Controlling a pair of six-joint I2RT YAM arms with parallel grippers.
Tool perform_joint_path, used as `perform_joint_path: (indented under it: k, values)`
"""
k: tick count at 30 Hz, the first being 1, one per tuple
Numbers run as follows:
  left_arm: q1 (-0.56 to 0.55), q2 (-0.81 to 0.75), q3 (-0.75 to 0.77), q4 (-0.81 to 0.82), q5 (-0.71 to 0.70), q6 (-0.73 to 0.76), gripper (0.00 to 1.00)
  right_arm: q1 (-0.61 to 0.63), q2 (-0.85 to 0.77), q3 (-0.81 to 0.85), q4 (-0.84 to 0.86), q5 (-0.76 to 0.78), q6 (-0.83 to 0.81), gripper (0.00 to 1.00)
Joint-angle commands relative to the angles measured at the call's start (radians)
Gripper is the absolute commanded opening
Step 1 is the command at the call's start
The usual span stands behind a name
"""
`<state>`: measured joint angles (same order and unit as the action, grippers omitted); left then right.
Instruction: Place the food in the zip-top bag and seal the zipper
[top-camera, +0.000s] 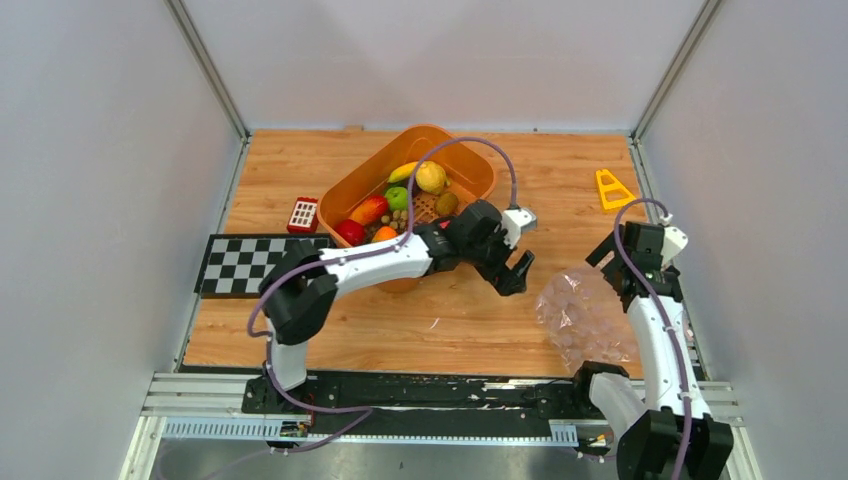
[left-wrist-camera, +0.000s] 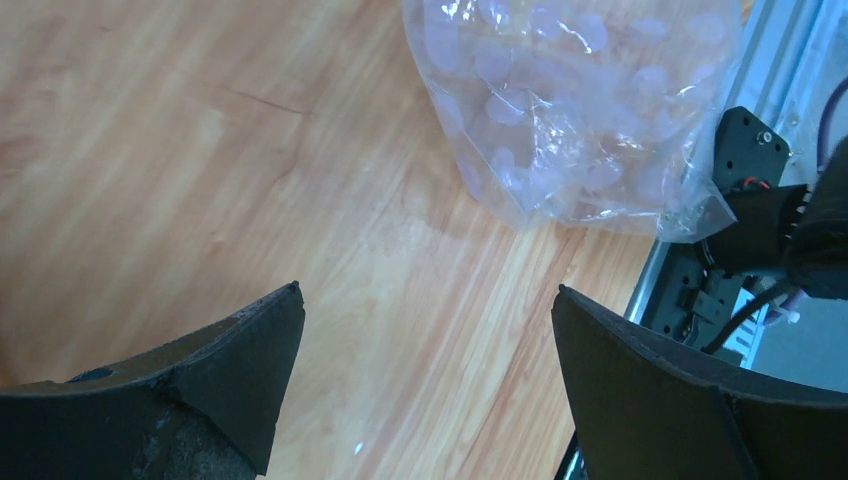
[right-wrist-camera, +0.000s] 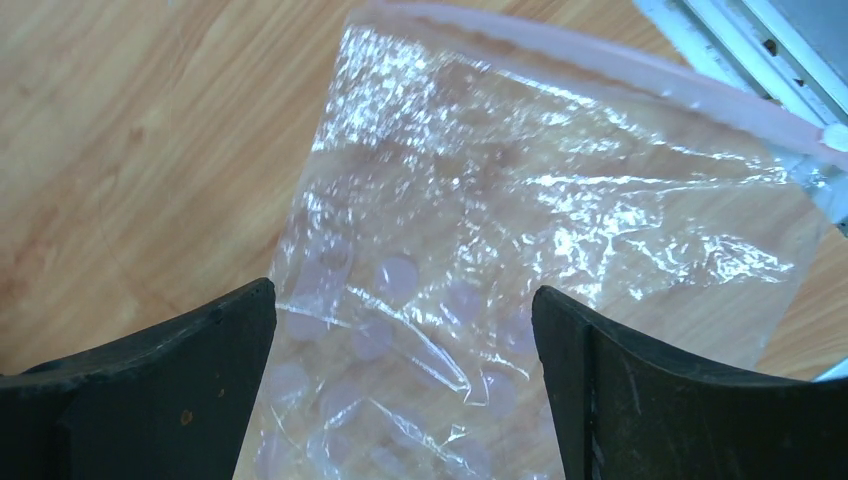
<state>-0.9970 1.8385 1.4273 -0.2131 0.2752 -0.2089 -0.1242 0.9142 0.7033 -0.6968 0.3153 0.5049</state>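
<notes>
1. A black-and-white checkerboard mat (top-camera: 255, 262) is lying flat on the wooden table (top-camera: 450, 320), left of the orange basket and a little nearer the arms' bases.
2. A small red block with white squares (top-camera: 303, 214) is sitting just beside the basket's left corner.
3. The orange basket (top-camera: 470, 160) is sitting on the far middle of the table. The food is lying inside it: a yellow banana (top-camera: 403, 171), a lemon (top-camera: 431, 177), a green apple (top-camera: 397, 197), a red-orange mango (top-camera: 369, 210), a red fruit (top-camera: 350, 232) and a brown kiwi (top-camera: 446, 203).
4. The left arm is reaching across the basket's near side and covering part of its rim. The left gripper (left-wrist-camera: 427, 295) is hanging just off the basket's near right corner, jaws spread wide and holding nothing, with bare wood below.
5. The zip-top bag (top-camera: 585, 320) is lying crumpled on the table, well to the right of the basket and nearer the arms. Pale round spots are showing on the clear plastic. The zipper (right-wrist-camera: 620, 62), a pinkish strip, is running along the bag's edge farthest from the basket, beside the metal rail (top-camera: 200, 395); whether it is pressed closed cannot be told.
6. The right gripper (right-wrist-camera: 405, 290) is hovering over the bag, jaws spread wide and gripping nothing; whether it is touching the plastic cannot be told.
7. A yellow triangular piece (top-camera: 613, 190) is lying right of the basket, well apart from it.
</notes>
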Motion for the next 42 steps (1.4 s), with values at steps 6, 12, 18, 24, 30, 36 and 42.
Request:
perform_joint_path:
  k: [6,12,18,24,30,36,42]
  values:
    - [-0.041,0.223,0.129,0.268,0.151,-0.209,0.98,-0.193,-0.009,0.072,0.031,-0.094,0.009,1.00]
    - [-0.049,0.323,0.186,0.318,0.228,-0.273,0.97,-0.208,-0.041,0.026,0.032,-0.134,0.010,1.00]
    - [-0.063,0.390,0.205,0.348,0.301,-0.303,0.88,-0.210,-0.054,0.005,0.039,-0.143,0.000,1.00]
    - [-0.067,0.420,0.225,0.318,0.315,-0.287,0.64,-0.210,-0.064,0.011,0.045,-0.148,-0.011,1.00]
    - [-0.066,0.342,0.177,0.272,0.242,-0.212,0.11,-0.210,-0.070,0.016,0.059,-0.196,-0.033,1.00]
    - [-0.061,0.198,0.037,0.248,0.042,-0.175,0.00,-0.210,-0.066,0.029,0.072,-0.341,-0.047,0.99]
    - [-0.033,0.031,-0.174,0.277,-0.137,-0.254,0.00,-0.209,-0.043,0.056,0.070,-0.393,-0.058,0.98]
